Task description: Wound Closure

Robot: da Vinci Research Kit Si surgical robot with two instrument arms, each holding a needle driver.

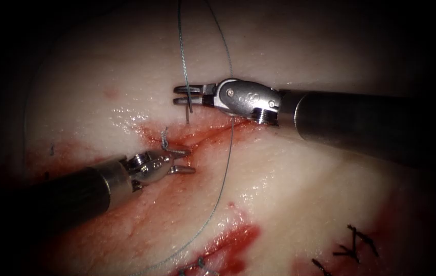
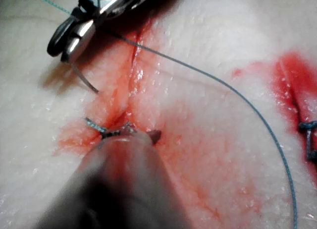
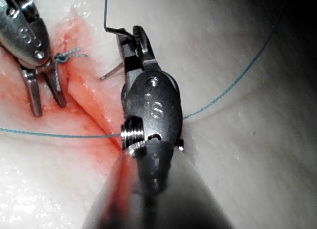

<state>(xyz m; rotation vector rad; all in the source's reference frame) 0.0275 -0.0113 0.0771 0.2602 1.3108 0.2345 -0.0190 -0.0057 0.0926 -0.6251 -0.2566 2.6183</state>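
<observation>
Your right tool [image 1: 181,95] clamps the stiff, slippery needle [image 1: 189,105] near its thread [image 1: 224,179] end, tip hanging below the jaws; your left tool [image 1: 186,160] gapes empty beside the soft tissue [image 1: 304,179].

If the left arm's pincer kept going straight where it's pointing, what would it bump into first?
Probably the thread crossing the tissue ahead of the left arm's pincer. Height above the tissue is hard to judge, so it might pass over.

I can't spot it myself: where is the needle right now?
In the endoscope view the needle is held in the right claw, just above the cut, its tip at the tissue.
</observation>
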